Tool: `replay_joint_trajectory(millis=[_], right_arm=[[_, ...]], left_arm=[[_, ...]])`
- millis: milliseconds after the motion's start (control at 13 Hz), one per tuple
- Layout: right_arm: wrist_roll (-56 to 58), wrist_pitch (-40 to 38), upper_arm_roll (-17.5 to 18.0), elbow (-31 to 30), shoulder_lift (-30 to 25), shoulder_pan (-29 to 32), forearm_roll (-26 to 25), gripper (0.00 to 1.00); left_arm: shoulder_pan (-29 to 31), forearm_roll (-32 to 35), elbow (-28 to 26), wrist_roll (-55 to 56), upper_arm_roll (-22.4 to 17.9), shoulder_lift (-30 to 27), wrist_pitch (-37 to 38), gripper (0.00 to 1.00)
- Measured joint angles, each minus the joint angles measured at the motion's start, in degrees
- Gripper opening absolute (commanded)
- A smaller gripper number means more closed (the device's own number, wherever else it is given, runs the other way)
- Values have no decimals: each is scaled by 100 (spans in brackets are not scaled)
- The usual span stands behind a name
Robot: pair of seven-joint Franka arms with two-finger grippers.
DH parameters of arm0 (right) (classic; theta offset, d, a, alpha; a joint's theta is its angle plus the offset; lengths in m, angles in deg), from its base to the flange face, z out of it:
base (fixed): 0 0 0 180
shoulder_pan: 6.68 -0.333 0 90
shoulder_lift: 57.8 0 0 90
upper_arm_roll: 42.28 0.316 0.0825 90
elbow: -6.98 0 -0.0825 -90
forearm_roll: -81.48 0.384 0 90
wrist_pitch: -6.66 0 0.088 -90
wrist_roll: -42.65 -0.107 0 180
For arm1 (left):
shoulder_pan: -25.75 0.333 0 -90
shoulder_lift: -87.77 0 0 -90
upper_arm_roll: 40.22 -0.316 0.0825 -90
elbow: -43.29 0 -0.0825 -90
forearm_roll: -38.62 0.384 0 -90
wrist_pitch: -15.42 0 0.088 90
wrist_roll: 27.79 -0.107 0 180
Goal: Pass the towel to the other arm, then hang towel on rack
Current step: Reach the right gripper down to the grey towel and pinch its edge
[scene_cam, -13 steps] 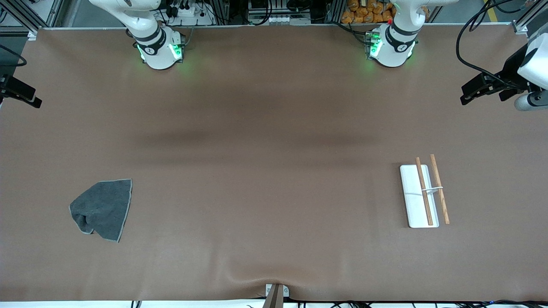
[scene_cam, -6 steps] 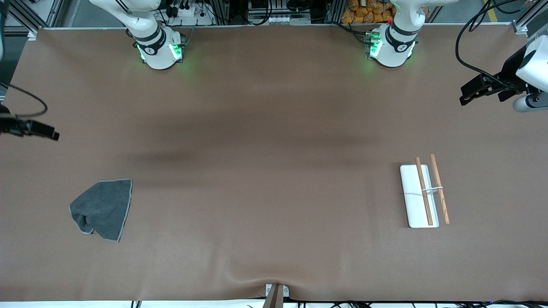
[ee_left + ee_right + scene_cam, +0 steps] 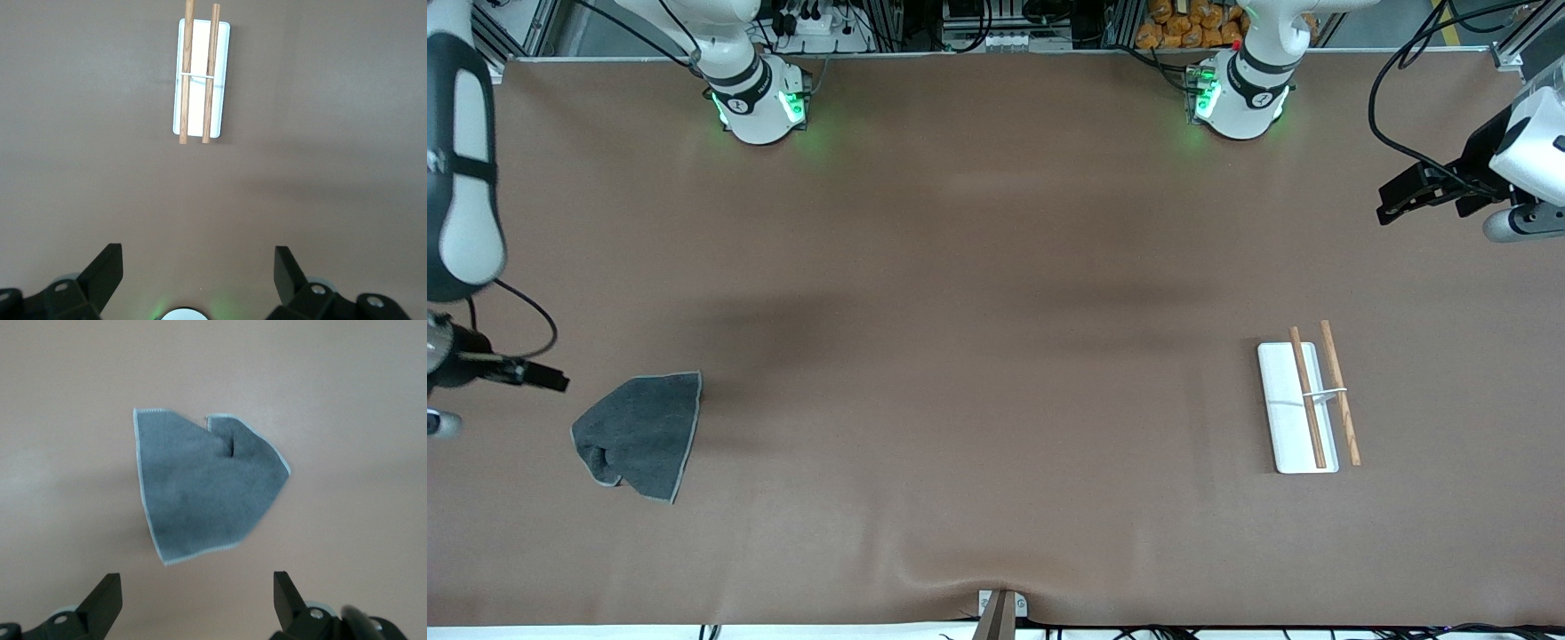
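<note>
Front view: the towel (image 3: pixel 640 434) lies loosely folded on the brown table (image 3: pixel 978 356) in the lower left of the frame, toward the right arm's end. The rack (image 3: pixel 1303 404) stands at centre right, well apart from the towel. The right gripper (image 3: pixel 538 377) hangs at the left edge of the frame, just beside the towel, and holds nothing. The left gripper (image 3: pixel 1396 197) waits at the upper right edge, also holding nothing.

Left wrist view: fingers (image 3: pixel 103 270) spread wide; the rack sits in the upper centre of the frame.

Right wrist view: fingers (image 3: pixel 107 593) spread wide; the towel fills the frame centre.

Handling: the towel is judged light, soft and limp. It should drape when lifted. Pinch a hemmed corner or the raised fold.

Surface: matte and bare, with a slight wrinkle at the lower edge. Cables and shelving line the top of the frame.
</note>
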Motion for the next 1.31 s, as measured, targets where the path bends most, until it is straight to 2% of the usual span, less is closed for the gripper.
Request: replay_joint_trajectory(millis=[308, 692, 923, 1231, 1308], right_arm=[[-352, 839, -15, -1, 730, 152, 3, 100], [-1449, 1799, -13, 7, 1418, 193, 10, 100], [-2149, 2014, -14, 9, 1640, 202, 16, 100], [-2251, 2313, -16, 5, 1815, 225, 16, 100], [-2251, 2378, -18, 5, 1864, 244, 15, 92]], left_arm=[[32, 0, -24, -24, -1, 6, -24, 100], [67, 0, -35, -139, -3, 6, -45, 100], [96, 0, -38, -180, -5, 6, -47, 100], [109, 0, -51, -187, -5, 6, -47, 100], [109, 0, -56, -187, -5, 6, -50, 100]])
